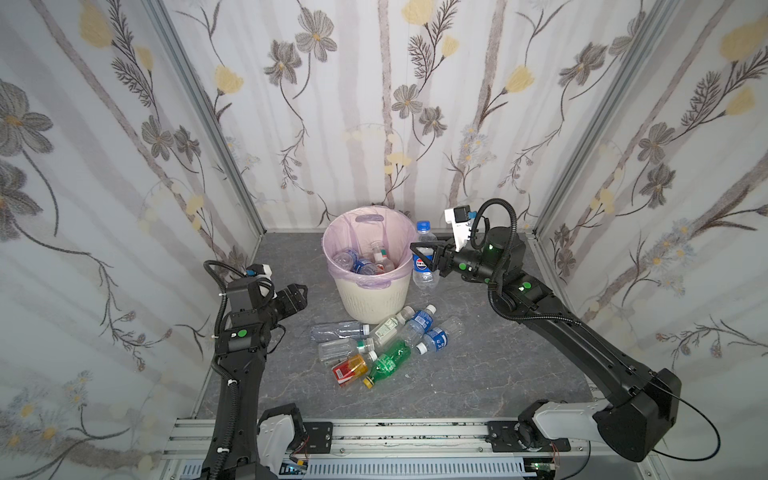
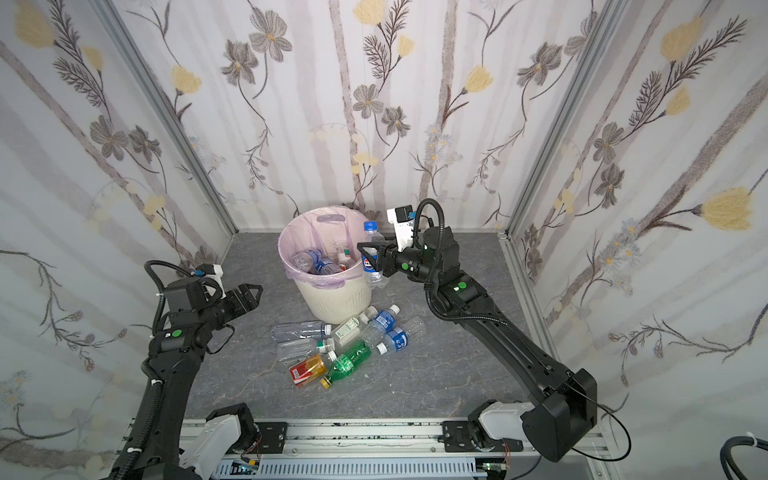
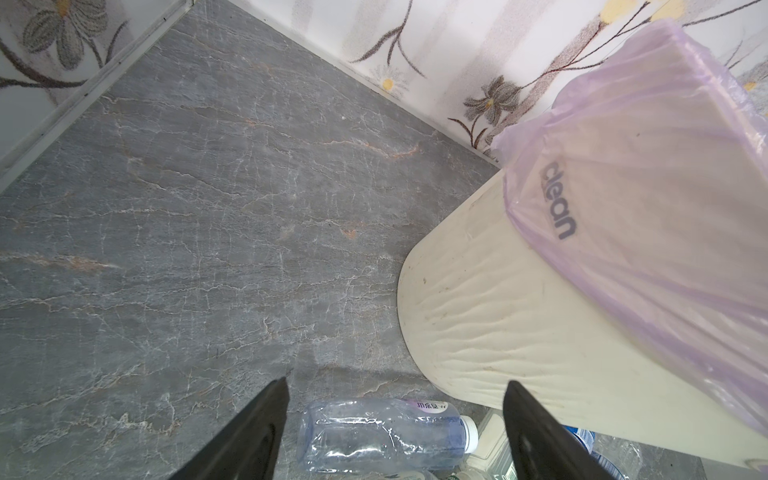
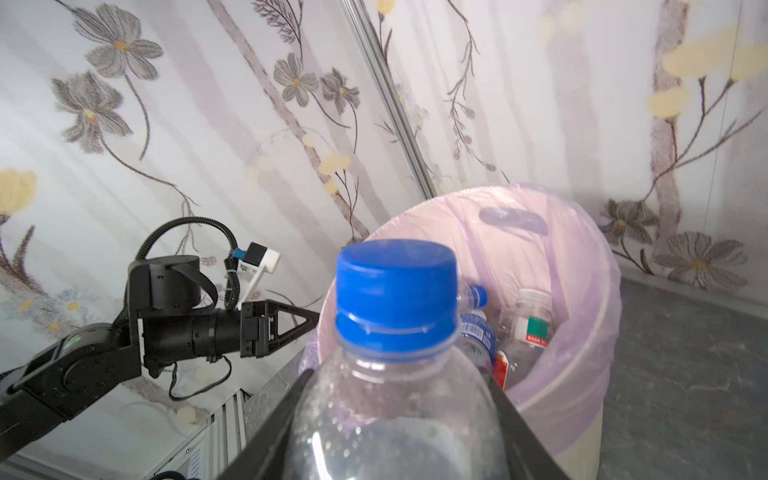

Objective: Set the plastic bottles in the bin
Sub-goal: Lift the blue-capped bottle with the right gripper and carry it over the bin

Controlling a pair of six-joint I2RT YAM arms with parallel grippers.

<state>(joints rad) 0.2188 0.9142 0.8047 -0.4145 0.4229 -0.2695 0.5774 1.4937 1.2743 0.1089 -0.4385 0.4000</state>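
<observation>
The cream bin (image 1: 370, 299) with its lilac liner stands at the back middle and holds several plastic bottles (image 1: 362, 262). My right gripper (image 1: 417, 255) is shut on an upright clear bottle with a blue cap (image 1: 424, 277), held just right of the bin's rim. In the right wrist view the held bottle (image 4: 395, 291) fills the space between the jaws, with the bin (image 4: 582, 399) behind it. My left gripper (image 1: 302, 296) hangs open and empty left of the bin. A clear bottle (image 3: 382, 436) lies on the floor below it. More bottles (image 1: 390, 359) lie in a pile in front of the bin.
The pile includes an amber bottle (image 1: 351, 368), a green one and two blue-labelled ones (image 1: 419, 324). Flowered walls close in the grey floor (image 1: 478, 374) on three sides. An aluminium rail (image 1: 395, 436) carrying both arm bases runs along the front.
</observation>
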